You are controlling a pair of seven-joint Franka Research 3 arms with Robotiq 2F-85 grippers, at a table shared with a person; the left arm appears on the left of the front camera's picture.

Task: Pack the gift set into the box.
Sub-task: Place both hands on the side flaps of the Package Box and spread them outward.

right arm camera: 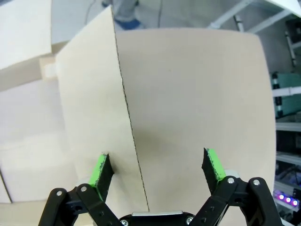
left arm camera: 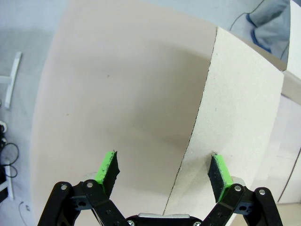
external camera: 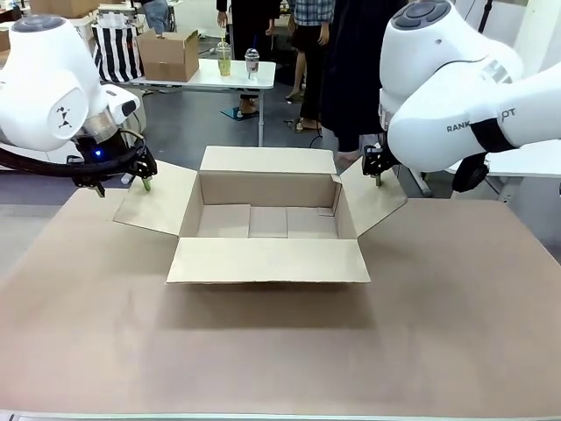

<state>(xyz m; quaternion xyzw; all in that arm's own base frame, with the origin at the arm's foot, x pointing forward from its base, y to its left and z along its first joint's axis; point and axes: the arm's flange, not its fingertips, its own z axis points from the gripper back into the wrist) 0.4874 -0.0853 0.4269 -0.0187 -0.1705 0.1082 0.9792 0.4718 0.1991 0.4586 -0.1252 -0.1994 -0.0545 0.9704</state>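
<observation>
I see the box (external camera: 267,260) open at the middle of the table (external camera: 263,351), flaps spread. My left end effector (left arm camera: 162,165) hangs wide at the left flap (external camera: 158,200) edge. My right end effector (right arm camera: 157,162) does likewise at the right flap (external camera: 372,200). Contact looks unlikely, though I can't tell.

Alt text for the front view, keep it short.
An open brown cardboard box sits in the middle of the table, all four flaps spread outward. The left gripper hovers at the far edge of the box's left flap, and the right gripper at the far corner of its right flap.
</observation>
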